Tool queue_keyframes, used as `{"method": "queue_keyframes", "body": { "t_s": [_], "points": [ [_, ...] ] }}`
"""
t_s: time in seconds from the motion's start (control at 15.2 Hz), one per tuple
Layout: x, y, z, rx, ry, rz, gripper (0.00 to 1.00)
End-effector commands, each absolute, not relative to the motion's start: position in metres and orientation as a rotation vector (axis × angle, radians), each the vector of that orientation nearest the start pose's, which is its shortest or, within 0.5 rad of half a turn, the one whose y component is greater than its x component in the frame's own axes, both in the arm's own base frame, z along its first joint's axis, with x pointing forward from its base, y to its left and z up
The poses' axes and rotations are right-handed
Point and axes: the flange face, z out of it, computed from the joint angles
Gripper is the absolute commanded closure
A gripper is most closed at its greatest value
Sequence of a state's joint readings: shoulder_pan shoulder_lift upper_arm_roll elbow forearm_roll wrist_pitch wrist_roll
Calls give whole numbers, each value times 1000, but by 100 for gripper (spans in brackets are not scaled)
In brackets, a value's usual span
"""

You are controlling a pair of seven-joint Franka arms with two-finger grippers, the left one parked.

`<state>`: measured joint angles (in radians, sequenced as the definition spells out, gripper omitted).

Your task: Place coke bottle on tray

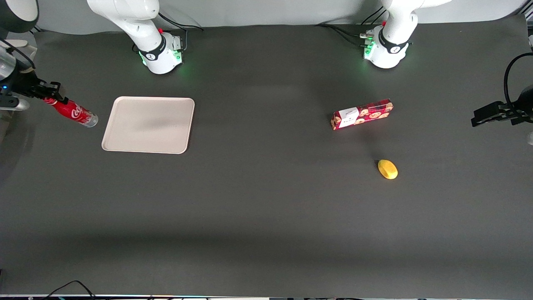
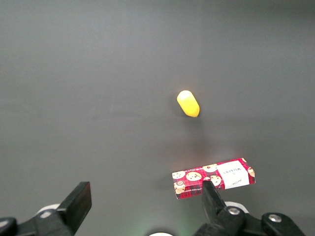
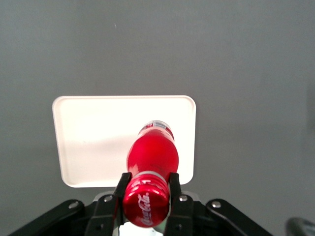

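My right gripper [image 1: 49, 98] is at the working arm's end of the table, shut on the cap end of the coke bottle [image 1: 75, 112]. The red bottle with white script is held tilted, its silvery base pointing toward the tray [image 1: 149, 125]. The base is beside the tray's edge, short of it. In the right wrist view the fingers [image 3: 121, 184] clamp the neck just under the red cap of the bottle [image 3: 152, 157], and the cream tray [image 3: 93, 137] lies flat below, empty.
A long red cookie box [image 1: 362, 114] and a yellow lemon-like object [image 1: 387, 169] lie toward the parked arm's end of the table. Both also show in the left wrist view: the box [image 2: 213, 178] and the yellow object [image 2: 188, 103].
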<state>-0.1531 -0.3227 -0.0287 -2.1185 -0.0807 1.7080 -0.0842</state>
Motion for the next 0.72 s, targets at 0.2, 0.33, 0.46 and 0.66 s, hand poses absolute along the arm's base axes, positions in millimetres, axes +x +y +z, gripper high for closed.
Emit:
{"method": "queue_keyframes", "body": {
  "t_s": [0.2,0.33,0.46,0.66],
  "points": [
    [382,-126,444,-3194,45,117,100],
    [374,-124,414,-3211,16,116,100],
    [367,-126,392,-3202,-23,126,100],
    [354,-151,372,-3166,-77,97,100]
  ]
}}
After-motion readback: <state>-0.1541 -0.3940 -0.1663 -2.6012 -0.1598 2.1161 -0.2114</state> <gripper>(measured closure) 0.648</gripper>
